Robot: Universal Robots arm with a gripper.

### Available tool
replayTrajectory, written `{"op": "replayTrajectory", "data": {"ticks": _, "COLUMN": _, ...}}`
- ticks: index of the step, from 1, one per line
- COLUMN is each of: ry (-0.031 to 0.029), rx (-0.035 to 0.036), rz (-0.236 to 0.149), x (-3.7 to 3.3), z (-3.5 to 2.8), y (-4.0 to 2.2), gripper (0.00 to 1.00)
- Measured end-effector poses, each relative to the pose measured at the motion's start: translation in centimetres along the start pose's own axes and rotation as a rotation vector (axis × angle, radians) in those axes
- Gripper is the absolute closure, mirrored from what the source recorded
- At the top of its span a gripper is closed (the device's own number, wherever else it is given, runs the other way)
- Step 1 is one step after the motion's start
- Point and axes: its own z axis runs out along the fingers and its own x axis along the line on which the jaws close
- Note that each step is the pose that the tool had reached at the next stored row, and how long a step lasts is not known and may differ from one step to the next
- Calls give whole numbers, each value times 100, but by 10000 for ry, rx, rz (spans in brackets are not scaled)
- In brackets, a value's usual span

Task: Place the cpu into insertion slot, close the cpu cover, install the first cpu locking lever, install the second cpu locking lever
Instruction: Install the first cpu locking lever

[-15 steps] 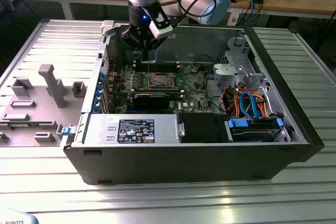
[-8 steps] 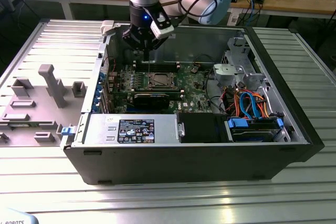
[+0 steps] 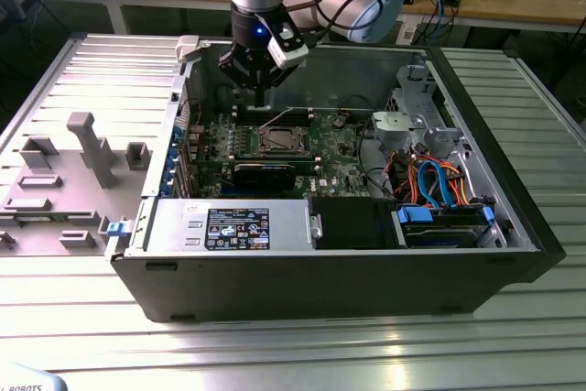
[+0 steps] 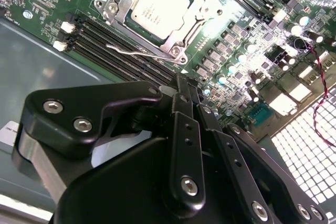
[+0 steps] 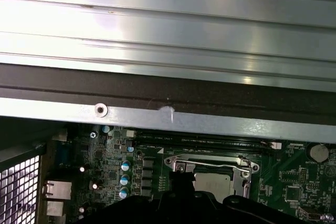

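The cpu (image 4: 157,9) lies flat in the insertion slot (image 3: 279,141) mid green motherboard, its silver top showing through the window of the cpu cover (image 4: 184,38), which is down over it. One thin wire locking lever (image 4: 137,53) stands free beside the socket, over the black RAM slots. Another lever (image 5: 210,164) lies along one edge of the socket. My gripper (image 3: 264,98) hangs just above the board behind the socket, fingers (image 4: 185,129) shut together with nothing between them. In the first wrist view its black tip (image 5: 184,182) overlaps the socket's edge.
The open computer case has a raised far wall (image 5: 168,116) close to the gripper. A black graphics card (image 3: 265,171), power supply (image 3: 229,226) and drive bay with orange and blue cables (image 3: 435,185) fill the case. A grey fixture tray (image 3: 64,180) lies at the exterior view's left.
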Motion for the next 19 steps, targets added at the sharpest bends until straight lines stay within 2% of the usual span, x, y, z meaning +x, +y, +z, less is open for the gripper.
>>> {"op": "replayTrajectory", "data": {"ticks": 5, "ry": 0, "rx": 1, "rz": 0, "x": -6, "z": 1, "y": 0, "gripper": 89}}
{"op": "replayTrajectory", "data": {"ticks": 7, "ry": 0, "rx": 1, "rz": -1, "x": -31, "z": 1, "y": -3, "gripper": 89}}
{"op": "replayTrajectory", "data": {"ticks": 18, "ry": 0, "rx": 1, "rz": -1, "x": -35, "z": 1, "y": -3, "gripper": 89}}
{"op": "replayTrajectory", "data": {"ticks": 19, "ry": -4, "rx": -16, "rz": 3, "x": -53, "z": 11, "y": -10, "gripper": 89}}
